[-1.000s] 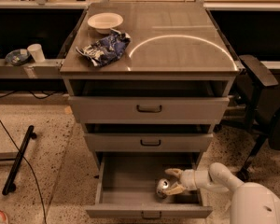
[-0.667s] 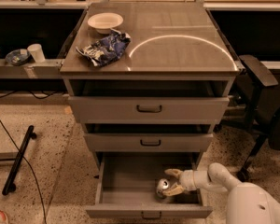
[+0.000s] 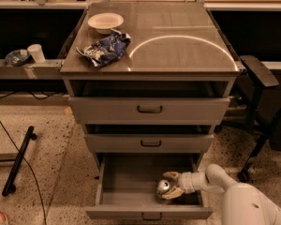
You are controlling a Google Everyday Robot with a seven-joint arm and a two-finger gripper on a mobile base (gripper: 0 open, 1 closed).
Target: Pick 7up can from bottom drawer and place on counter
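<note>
The 7up can (image 3: pixel 162 188), small and silvery, lies in the open bottom drawer (image 3: pixel 126 182), right of its middle. My gripper (image 3: pixel 169 184) reaches into the drawer from the right on a white arm. Its two tan fingers stand around the can, one behind it and one in front, spread wide open. The can rests on or just above the drawer floor. The counter (image 3: pixel 178 36) is the glossy grey-brown cabinet top above the two upper drawers.
A white bowl (image 3: pixel 105 21) and a crumpled blue chip bag (image 3: pixel 104 48) lie on the counter's left part. A white paper cup (image 3: pixel 36 52) and small bowls stand on the left side shelf. A black chair (image 3: pixel 262 97) stands right of the cabinet.
</note>
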